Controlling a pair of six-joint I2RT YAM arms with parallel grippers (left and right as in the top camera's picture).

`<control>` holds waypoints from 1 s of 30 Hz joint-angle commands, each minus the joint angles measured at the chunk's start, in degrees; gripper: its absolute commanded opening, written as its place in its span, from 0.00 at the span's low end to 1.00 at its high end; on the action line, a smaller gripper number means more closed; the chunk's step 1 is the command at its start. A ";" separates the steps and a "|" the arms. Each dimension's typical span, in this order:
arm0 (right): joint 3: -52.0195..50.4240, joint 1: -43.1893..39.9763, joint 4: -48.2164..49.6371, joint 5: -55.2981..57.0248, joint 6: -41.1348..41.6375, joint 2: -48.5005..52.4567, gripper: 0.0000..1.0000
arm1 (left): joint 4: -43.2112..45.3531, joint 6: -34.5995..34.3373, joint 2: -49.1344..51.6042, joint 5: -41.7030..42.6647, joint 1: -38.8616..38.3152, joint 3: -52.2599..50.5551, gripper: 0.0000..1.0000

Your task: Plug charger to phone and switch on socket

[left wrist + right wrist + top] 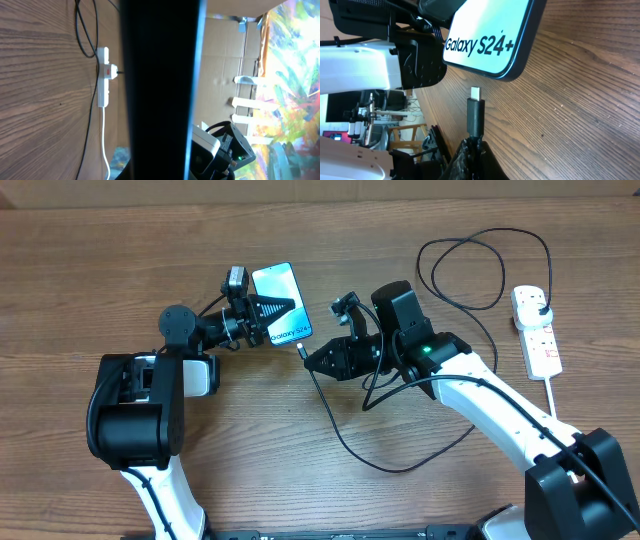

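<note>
Your left claw (268, 307) grips the Galaxy phone (274, 280); your right claw (312, 358) pinches the charger connector (475, 112), tip just short of the phone.

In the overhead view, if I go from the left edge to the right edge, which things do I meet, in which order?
Left arm's black housing → phone → right gripper → white power strip. The black charger cable is left out, because it spreads across much of the right half.

The charger (475, 115) tip sits just beside the phone (281, 305), the socket (537, 330) well apart to their right.
</note>
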 commanded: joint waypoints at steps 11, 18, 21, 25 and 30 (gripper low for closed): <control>0.55 0.26 1.18 0.39 3.13 -0.48 0.04 | -3.98 4.83 -1.38 -2.75 -1.16 0.15 0.04; 0.55 0.28 0.92 1.31 3.98 -0.48 0.04 | -4.57 5.40 -1.38 -3.85 -1.88 0.15 0.05; 0.55 0.28 0.44 2.16 4.74 -0.48 0.04 | -4.57 5.44 -1.38 -3.82 -1.88 0.15 0.05; 0.55 0.26 0.44 2.78 4.94 -0.48 0.04 | -4.57 5.46 -1.38 -3.76 -1.88 0.15 0.04; 0.55 0.26 0.72 3.04 4.94 -0.48 0.04 | -4.57 5.64 -1.38 -3.58 -1.90 0.15 0.05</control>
